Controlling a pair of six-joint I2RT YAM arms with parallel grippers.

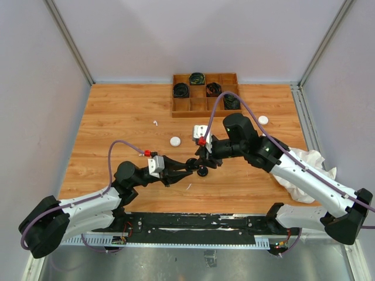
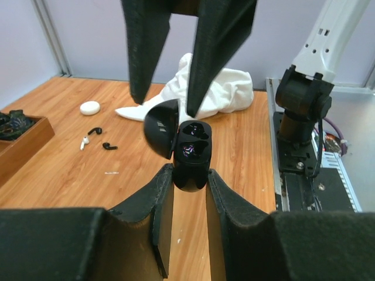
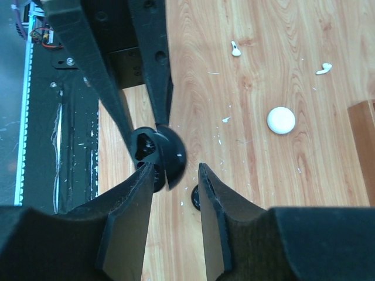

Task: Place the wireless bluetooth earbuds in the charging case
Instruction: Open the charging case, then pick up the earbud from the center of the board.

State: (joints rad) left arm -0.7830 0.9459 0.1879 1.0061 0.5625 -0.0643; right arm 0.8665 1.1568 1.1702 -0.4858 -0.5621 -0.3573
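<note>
My left gripper is shut on the base of a black round charging case, held above the table with its lid hinged open to the left. The case's wells look dark with a glint, and I cannot tell what is inside. My right gripper stands open, its fingertips on either side of the lid's edge with a gap showing. Two black earbuds and a white one lie on the wood. Two more white earbuds lie further off.
A wooden divided tray with coiled black cables stands at the back. Two white round cases lie on the table, a small black round object lies below the grippers, and a crumpled white cloth lies at the right.
</note>
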